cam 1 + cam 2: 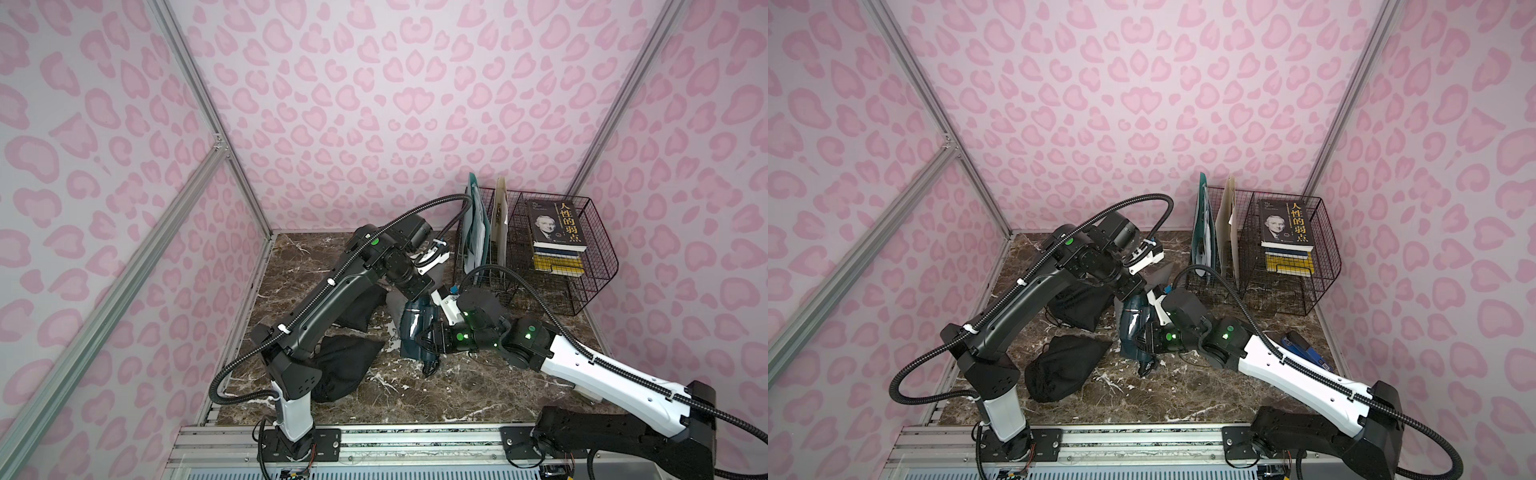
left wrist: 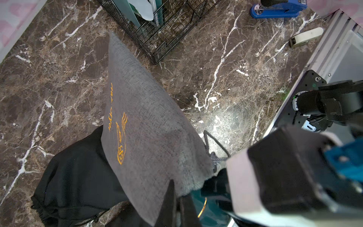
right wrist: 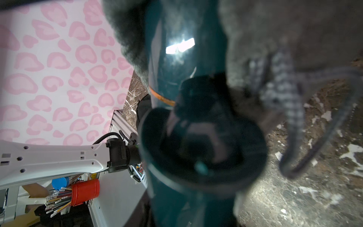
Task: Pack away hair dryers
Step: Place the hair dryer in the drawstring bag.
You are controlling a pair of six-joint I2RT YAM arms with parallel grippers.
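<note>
The left tool (image 2: 177,198) is pinched fully shut on the rim of the grey pouch (image 2: 149,118). It holds the pouch up off the marble counter (image 1: 478,386), so the fabric hangs slack with its gold print showing. The right tool (image 1: 430,338) has its jaws closed part-way around the teal hair dryer (image 1: 415,328) and carries it clear of the counter, near the middle and in front of the wire basket (image 1: 590,266).

In the right wrist view the far end of the dryer's barrel (image 3: 176,59) sits inside the pouch mouth, with grey fabric on both sides of it. The orange band (image 3: 161,98), the wide round end and the handle are outside. The pouch's drawstring (image 3: 282,94) hangs loose beside them. In a top view a loop of black cord (image 1: 430,368) dangles below the dryer, also outside the pouch.

Two black pouches lie on the counter by the left arm, one nearer the front (image 1: 345,370) and one behind it (image 1: 357,307). Both look bulky, so they probably each hold a dryer already, though their contents are hidden. No other dryer lies loose in any view.

By that reading this is the last dryer, and it is only started. The body, handle and cord have yet to go in, and the drawstring is not pulled.
</note>
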